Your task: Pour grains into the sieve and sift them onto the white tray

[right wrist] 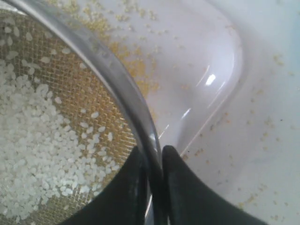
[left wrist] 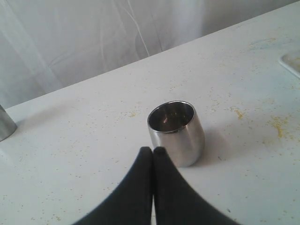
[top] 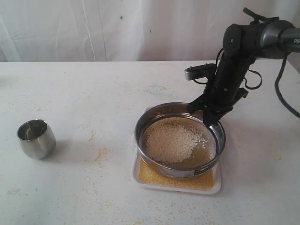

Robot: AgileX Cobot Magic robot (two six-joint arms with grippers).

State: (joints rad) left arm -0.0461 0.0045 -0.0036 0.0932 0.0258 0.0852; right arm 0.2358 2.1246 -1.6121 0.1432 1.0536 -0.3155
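The sieve point(top: 154, 165) rests in the white tray point(top: 140, 180) at the table's middle right. Pale whitish grains point(top: 171, 140) lie heaped on its mesh, and fine golden-yellow grains point(top: 152, 177) cover the tray floor under it. My right gripper point(top: 206, 115) reaches down onto the sieve's far right rim. In the right wrist view the gripper point(right wrist: 154, 152) is slightly open astride the sieve rim point(right wrist: 112, 70), one finger inside over the grains point(right wrist: 37, 140), the other outside over the tray point(right wrist: 197, 61). My left gripper point(left wrist: 153, 150) is shut and empty, just short of a steel cup point(left wrist: 178, 133).
The small steel cup point(top: 36, 138) stands upright at the table's left, with nothing visible inside. Stray yellow specks point(top: 101, 153) dot the white tabletop around tray and cup. A white curtain hangs behind the table. A tray corner point(left wrist: 291, 62) shows in the left wrist view.
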